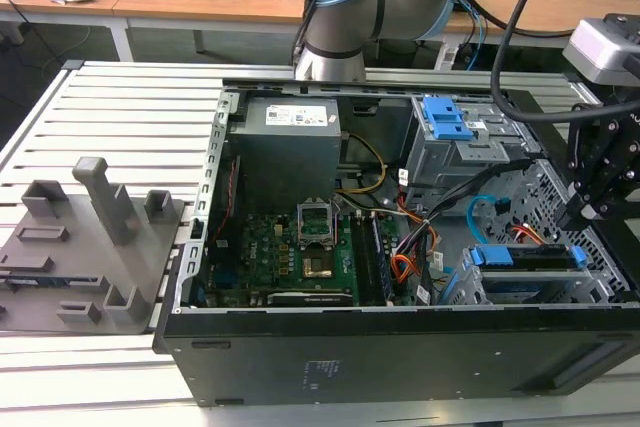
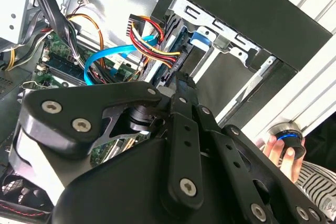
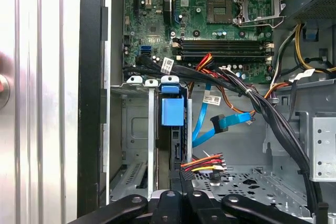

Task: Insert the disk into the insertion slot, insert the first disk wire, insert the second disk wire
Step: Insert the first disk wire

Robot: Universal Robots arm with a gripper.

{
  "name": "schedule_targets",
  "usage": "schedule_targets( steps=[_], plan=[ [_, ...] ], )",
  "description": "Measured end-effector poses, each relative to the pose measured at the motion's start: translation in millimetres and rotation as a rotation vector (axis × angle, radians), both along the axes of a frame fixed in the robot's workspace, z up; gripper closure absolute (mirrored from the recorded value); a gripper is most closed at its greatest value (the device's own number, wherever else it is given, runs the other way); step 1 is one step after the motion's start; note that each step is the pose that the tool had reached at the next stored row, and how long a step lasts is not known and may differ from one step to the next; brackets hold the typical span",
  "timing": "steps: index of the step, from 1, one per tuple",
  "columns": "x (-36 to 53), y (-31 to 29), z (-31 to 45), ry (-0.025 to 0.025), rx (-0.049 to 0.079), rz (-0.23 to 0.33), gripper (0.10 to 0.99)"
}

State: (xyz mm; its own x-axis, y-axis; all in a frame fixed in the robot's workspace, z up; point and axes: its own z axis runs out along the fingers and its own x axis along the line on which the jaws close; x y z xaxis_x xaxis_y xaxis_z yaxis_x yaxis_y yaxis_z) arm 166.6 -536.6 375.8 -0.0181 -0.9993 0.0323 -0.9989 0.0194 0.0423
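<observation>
Gripper (image 2: pixel 181 82) is shut on nothing near the first disk wire (image 3: pixel 205 163) beside the disk (image 3: pixel 172 113); leads judged limp, plug rigid: hold the plug.

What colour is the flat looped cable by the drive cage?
Light blue. The flat cable shows best in the second wrist view.

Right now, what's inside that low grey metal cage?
The disk, in its blue carrier, sits inside the insertion slot. Only its blue end and a thin edge show; the slot's walls cover its label and sides.

Exterior view overlooks computer case (image 1: pixel 400 352); wrist views closely share the disk (image 3: pixel 172 112) (image 2: pixel 201 38).
</observation>
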Motion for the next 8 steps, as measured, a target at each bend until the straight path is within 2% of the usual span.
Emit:
schedule_targets(
  steps=[8],
  plan=[
    [0.0,0.0,0.1,0.0000,0.000,0.000,0.980]
  ],
)
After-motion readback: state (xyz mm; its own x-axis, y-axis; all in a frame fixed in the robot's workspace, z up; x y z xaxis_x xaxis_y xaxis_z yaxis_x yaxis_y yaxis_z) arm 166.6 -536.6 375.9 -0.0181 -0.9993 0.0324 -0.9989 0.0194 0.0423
